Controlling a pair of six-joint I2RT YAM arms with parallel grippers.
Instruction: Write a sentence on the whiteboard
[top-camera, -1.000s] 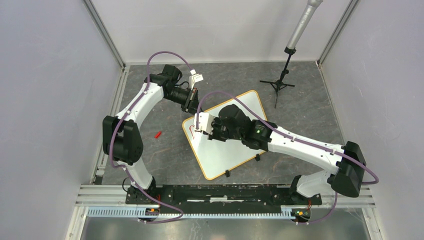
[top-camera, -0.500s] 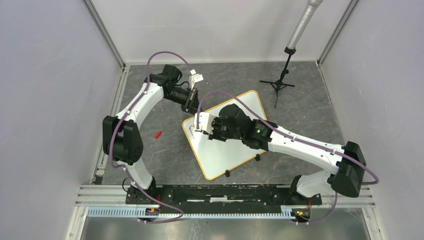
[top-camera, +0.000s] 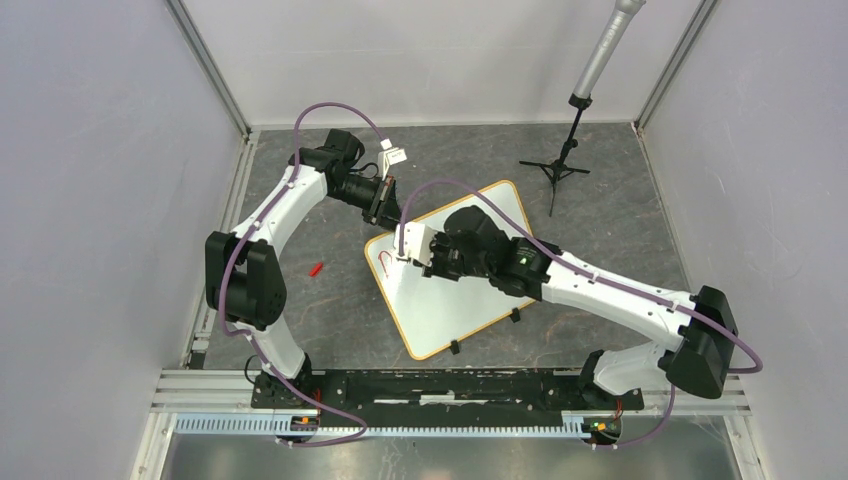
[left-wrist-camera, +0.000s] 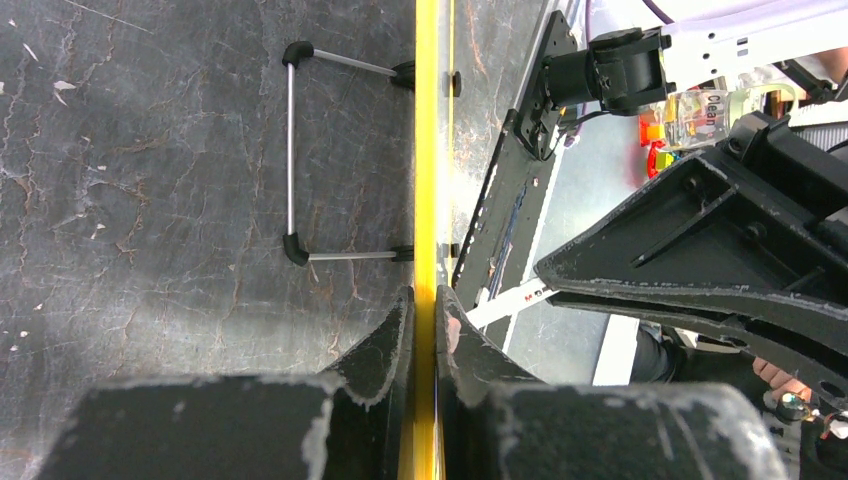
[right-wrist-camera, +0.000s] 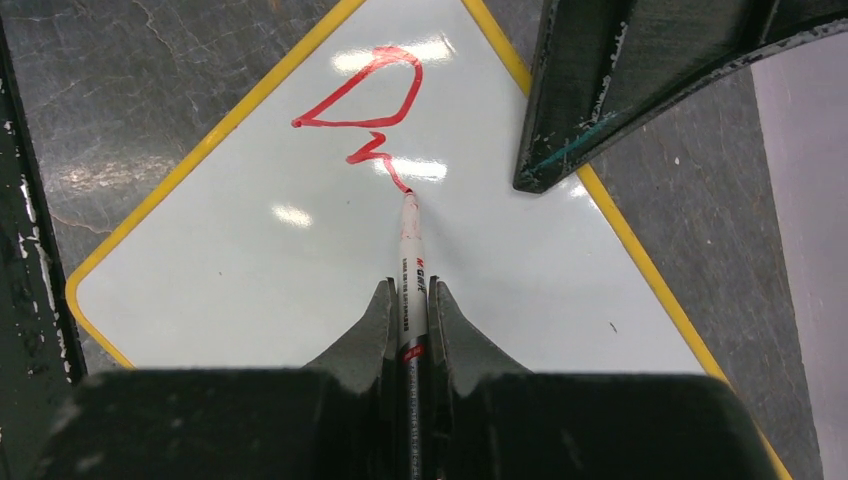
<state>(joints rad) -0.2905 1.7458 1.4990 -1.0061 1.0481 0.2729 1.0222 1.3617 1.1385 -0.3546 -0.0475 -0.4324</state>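
Red strokes, all there is of the sentence (right-wrist-camera: 375, 110), sit in one corner of the whiteboard (right-wrist-camera: 250, 270): a closed loop with a short zigzag tail running off it. The tip of a marker (right-wrist-camera: 410, 250) touches the end of that tail. The right gripper (right-wrist-camera: 410, 295) has the marker by its barrel, jaws clamped on it from both sides, with the tip pointing away from the wrist.

The whiteboard is propped up at a tilt and skewed near the middle of the grey table (top-camera: 330, 310). It has a yellow rim all round and two small black clips (top-camera: 515, 316) on the edge nearest the arm bases. The written corner is the leftmost one in the top view. Just beyond that corner, on the far-left edge, the left gripper (left-wrist-camera: 424, 305) has its jaws pinched on the yellow rim, one finger on each face of the board. In the left wrist view a bent metal rod (left-wrist-camera: 290, 150) with black ends meets the rim.

A small red piece (top-camera: 317, 269) lies on the table left of the board, apart from it. A black tripod (top-camera: 560, 165) carrying a grey pole stands near the far right corner, clear of the board.
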